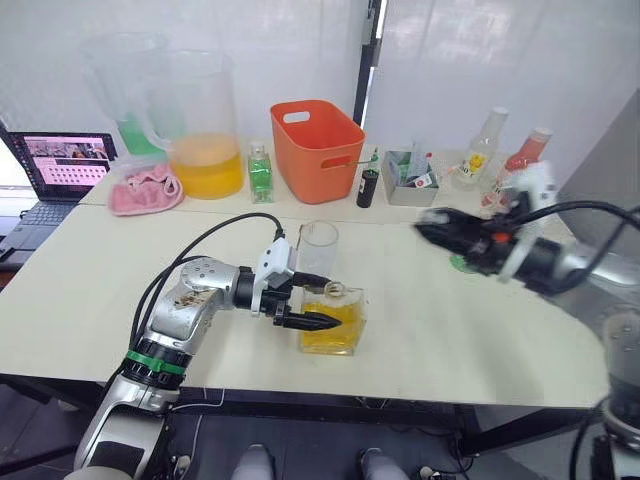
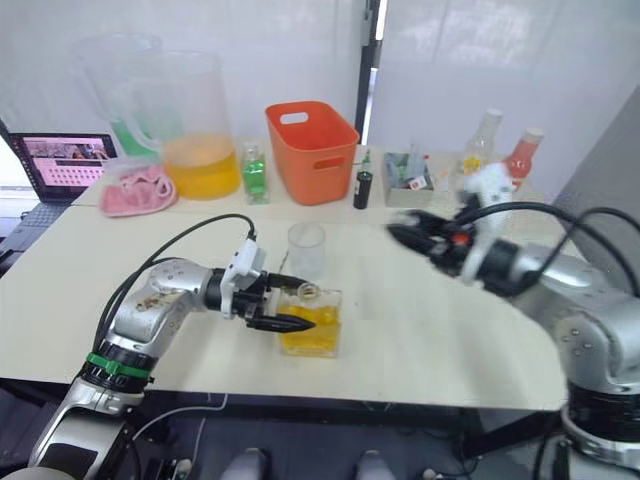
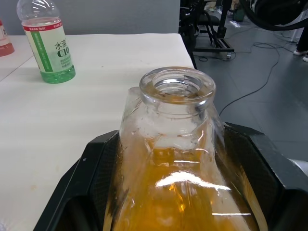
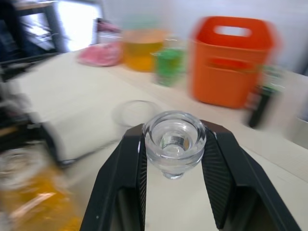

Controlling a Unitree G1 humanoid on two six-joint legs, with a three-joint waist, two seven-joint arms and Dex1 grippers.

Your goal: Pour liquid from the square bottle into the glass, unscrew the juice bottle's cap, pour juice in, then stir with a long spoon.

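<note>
- Standing on the table (image 1: 120, 290) near its front edge, the square bottle (image 1: 333, 322) holds yellow liquid, and its neck is open, as the left wrist view shows.
- Left hand (image 1: 312, 300): the two black fingers lie one on each flat side of the square bottle and are closed against it; the bottle is upright, not yet lifted or tipped.
- Glass (image 1: 318, 248): just behind the square bottle, upright, and seemingly empty.
- Right hand (image 4: 174, 159): raised over the right part of the table, its fingers pinch a clear glass stopper (image 4: 174, 141), probably the square bottle's own.
- Juice bottle (image 3: 48, 39): it stands apart on the table; the green-and-white label is plain, but the top is cut off, so the cap cannot be checked.
- Progress, as a judgement: the bottle is unstoppered and gripped, while the first pour, the uncapping, the juice pour and the stirring all remain.
- Hard to make out: the right hand is blurred in the head views, and no long spoon can be picked out among the small things at the back.
</note>
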